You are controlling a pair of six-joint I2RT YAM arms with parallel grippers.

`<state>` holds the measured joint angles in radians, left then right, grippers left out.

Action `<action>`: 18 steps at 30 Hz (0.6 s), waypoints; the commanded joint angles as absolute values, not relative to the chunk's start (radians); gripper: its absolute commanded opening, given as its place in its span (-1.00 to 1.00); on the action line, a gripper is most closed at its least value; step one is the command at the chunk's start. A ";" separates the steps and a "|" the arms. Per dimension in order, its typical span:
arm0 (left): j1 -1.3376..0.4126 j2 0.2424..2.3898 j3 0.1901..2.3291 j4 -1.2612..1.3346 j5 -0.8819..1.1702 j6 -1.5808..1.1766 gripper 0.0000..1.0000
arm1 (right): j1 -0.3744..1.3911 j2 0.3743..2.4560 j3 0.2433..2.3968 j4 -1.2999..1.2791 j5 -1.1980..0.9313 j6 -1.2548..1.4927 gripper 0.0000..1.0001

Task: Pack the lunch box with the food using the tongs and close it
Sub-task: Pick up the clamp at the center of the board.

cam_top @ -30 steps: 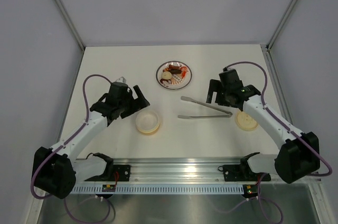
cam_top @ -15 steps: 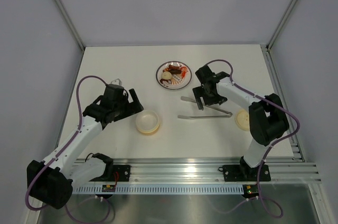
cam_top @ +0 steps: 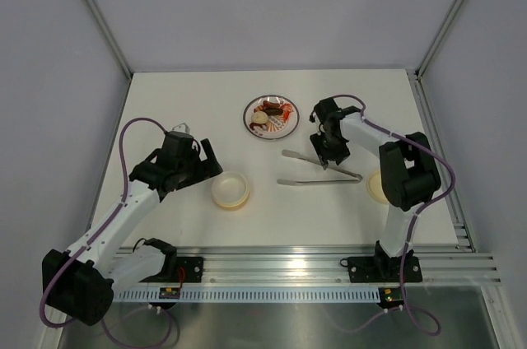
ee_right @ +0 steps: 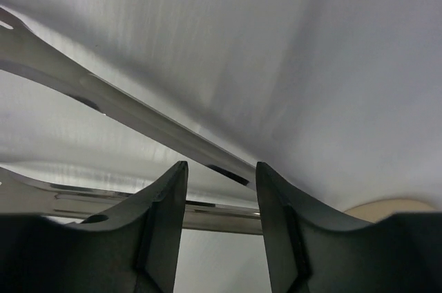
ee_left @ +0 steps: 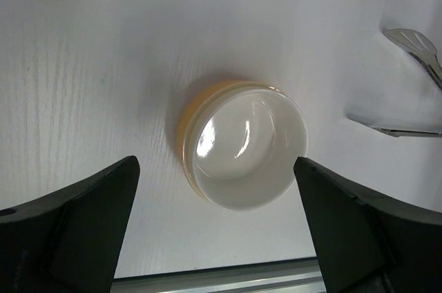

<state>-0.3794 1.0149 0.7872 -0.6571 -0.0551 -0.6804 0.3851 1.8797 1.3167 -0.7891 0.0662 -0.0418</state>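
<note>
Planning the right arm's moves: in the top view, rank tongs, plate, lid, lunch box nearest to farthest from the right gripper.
1. tongs, directly under the right gripper.
2. plate, behind-left, and lid, near-right: too close to call.
3. lunch box, far left.

right hand (cam_top: 323,156) | swung in over tongs (cam_top: 313,181) | jaws narrowed

A red-and-white patterned plate (cam_top: 286,127) sits on the white table (cam_top: 189,102); a metal rail (cam_top: 280,262) lines the near edge
</note>
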 commanded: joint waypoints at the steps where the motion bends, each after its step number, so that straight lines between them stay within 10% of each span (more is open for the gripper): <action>1: -0.383 0.992 0.836 -0.635 -0.081 -0.663 0.98 | 0.394 1.887 1.328 -0.772 0.005 -0.052 0.01; 18: -0.382 0.992 0.857 -0.641 -0.090 -0.655 0.98 | 0.408 1.732 1.183 -0.771 -0.043 0.121 -0.79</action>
<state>-0.3794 1.0145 0.8093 -0.6601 -0.0631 -0.6735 0.3889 1.8156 1.2034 -0.7464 -0.0441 0.0662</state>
